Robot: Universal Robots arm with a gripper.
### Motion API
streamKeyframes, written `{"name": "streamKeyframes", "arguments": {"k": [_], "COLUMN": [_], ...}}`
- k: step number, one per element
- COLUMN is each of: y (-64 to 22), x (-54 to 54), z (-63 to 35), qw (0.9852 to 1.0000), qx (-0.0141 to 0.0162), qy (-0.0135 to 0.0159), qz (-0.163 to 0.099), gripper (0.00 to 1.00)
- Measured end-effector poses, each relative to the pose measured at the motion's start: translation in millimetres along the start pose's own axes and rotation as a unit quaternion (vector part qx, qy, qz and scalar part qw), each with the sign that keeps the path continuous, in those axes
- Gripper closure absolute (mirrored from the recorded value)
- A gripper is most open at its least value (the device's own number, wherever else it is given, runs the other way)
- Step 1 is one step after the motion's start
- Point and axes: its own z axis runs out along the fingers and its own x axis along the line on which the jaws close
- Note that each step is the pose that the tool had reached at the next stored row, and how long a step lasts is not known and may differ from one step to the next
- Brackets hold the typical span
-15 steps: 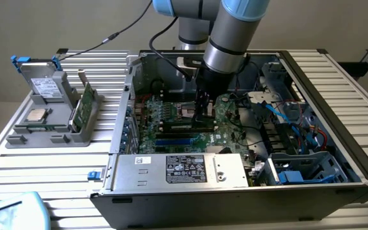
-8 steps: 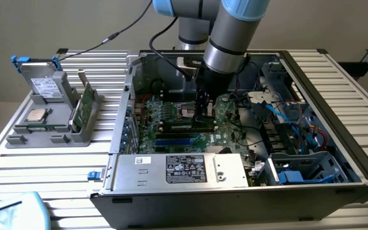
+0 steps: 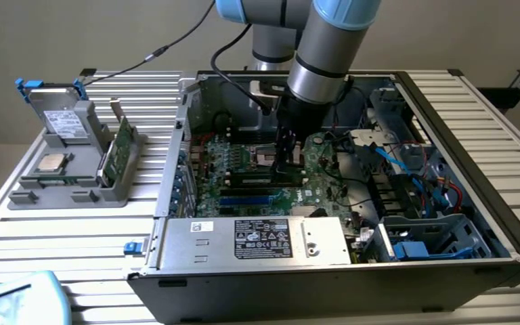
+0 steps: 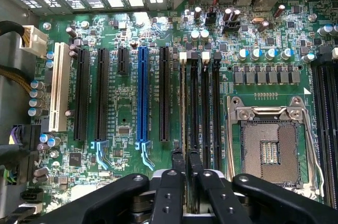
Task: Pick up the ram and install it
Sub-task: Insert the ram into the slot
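Note:
The ram is a thin dark-green stick seen edge-on, standing in the memory slot nearest the long black expansion slots on the motherboard. In the exterior view it lies as a dark strip at the foot of the arm. My gripper hangs straight over the middle part of it, inside the computer case. Its two black fingers stand a little apart, one on each side of the ram's top edge. In the exterior view the gripper reaches down to the board.
An empty CPU socket with a metal frame lies beside the memory slots. Blue and white expansion slots lie on the other side. Outside the case, at the exterior view's left, a grey holder carries a silver chip and a green card.

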Motion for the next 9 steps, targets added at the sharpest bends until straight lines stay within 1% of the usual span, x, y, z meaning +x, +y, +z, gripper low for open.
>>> {"name": "streamKeyframes", "arguments": {"k": [1,2,3,6,9], "y": [0.0,0.0,0.0,0.3,5.7], "x": [0.0,0.0,0.0,-0.1,-0.7], "z": [0.0,0.0,0.0,-0.1,-0.1], "qw": [1.0000,1.0000,1.0000,1.0000,1.0000], "qx": [0.0000,0.0000,0.0000,0.0000,0.0013], "qy": [0.0000,0.0000,0.0000,0.0000,-0.0001], "qz": [0.000,0.000,0.000,0.000,0.000], "gripper": [0.73,0.73,0.66,0.66,0.66]}}
